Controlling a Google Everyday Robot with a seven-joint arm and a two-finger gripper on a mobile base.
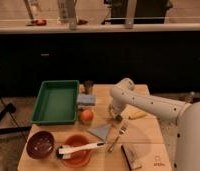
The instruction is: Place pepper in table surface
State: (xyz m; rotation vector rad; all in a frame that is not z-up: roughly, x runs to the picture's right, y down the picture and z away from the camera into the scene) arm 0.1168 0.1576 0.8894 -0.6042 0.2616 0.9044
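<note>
One white arm [145, 102] reaches in from the right and bends down over the middle of the light tan wooden surface [149, 139], and its gripper [115, 118] hangs low there, between a round orange fruit [85, 116] on its left and a yellow curved piece [137, 115] on its right. The fingers are clenched around the pepper [117, 120], which shows only as a small, dark, slender sliver at their tips, right down at the surface; whether it touches the wood or hangs just above it cannot be told, and its curve and exact green are largely hidden by the gripper. Just below the gripper a fork [118, 136] lies slanted on the planks, beside a grey-blue triangular cloth [100, 131]. A green tray [55, 102] takes up the left rear part of the surface, with a blue sponge [86, 100] just beside its right wall and a small dark cup [88, 86] behind the sponge. Near the front edge sit a brown bowl [40, 144] and an orange plate [77, 152], the plate carrying a white-handled brush [82, 147] laid across it. Further right at the front lies a dark and pale flat block [131, 156], well apart from the gripper.
</note>
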